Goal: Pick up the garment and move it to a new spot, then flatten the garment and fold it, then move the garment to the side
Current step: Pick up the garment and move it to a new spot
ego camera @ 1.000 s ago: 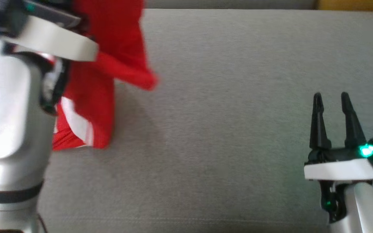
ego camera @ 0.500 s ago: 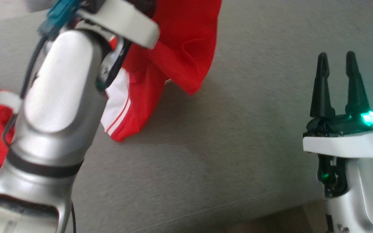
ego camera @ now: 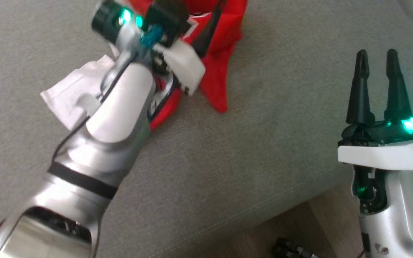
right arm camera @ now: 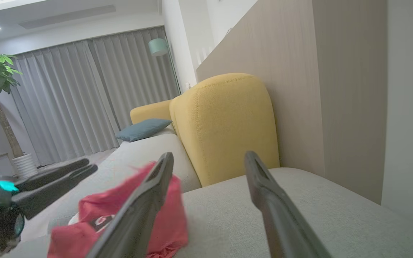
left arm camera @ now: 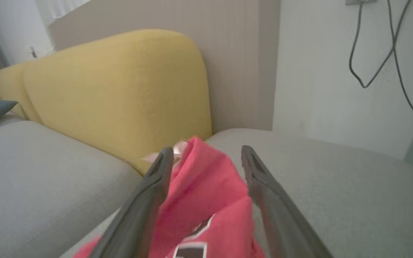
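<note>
Yellow backrest point(left arm camera: 120, 89) rises behind the red garment point(left arm camera: 206, 190).

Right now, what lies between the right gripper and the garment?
Nothing but bare grey sofa cushion lies between the right gripper and the red garment, as the head view shows.

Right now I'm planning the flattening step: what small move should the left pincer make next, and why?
Probably lift the left pincer clear: its fingers stand open around the crumpled red garment lying on the grey sofa seat, so backing off allows regrasping an edge.
</note>
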